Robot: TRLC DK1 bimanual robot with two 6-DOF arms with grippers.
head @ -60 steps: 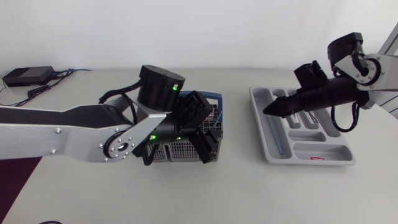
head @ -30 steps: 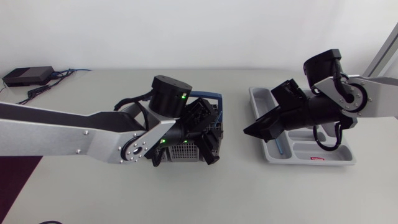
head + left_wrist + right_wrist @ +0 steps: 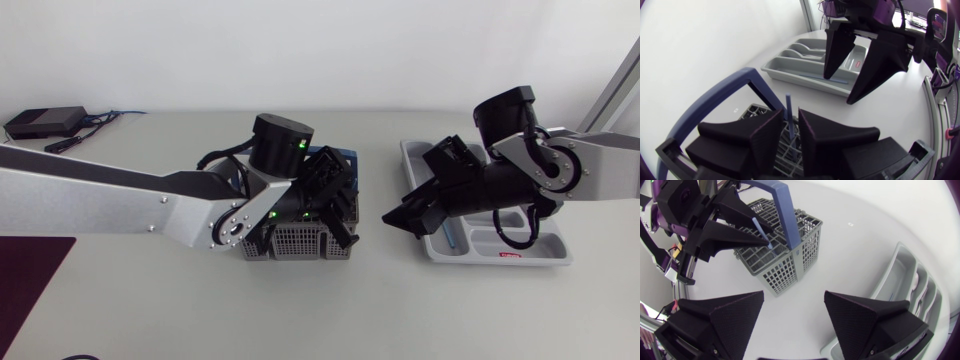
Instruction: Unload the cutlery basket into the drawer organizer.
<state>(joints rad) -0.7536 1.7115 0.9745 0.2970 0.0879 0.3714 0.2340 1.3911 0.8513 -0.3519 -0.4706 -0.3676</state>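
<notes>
Our left claw [image 3: 338, 218] [image 3: 791, 113] hung over the grey mesh cutlery basket with a blue handle [image 3: 296, 246] [image 3: 747, 80] [image 3: 786, 266], pinched narrow on a thin blue utensil shaft [image 3: 788, 106] [image 3: 760, 230] standing upright inside it. Our right claw [image 3: 392, 222] [image 3: 794, 294] gaped wide above the pale counter [image 3: 400, 312], between that basket and the grey plastic drawer organizer [image 3: 541, 257] [image 3: 790, 76] [image 3: 899, 280].

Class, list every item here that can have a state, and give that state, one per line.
Cutlery basket: upright, handle raised.
Blue stick: standing upright in the cutlery basket.
Left pincer: around the blue stick, grip unclear.
Right pincer: open, empty.
Drawer organizer: flat on the table, partly filled.
</notes>
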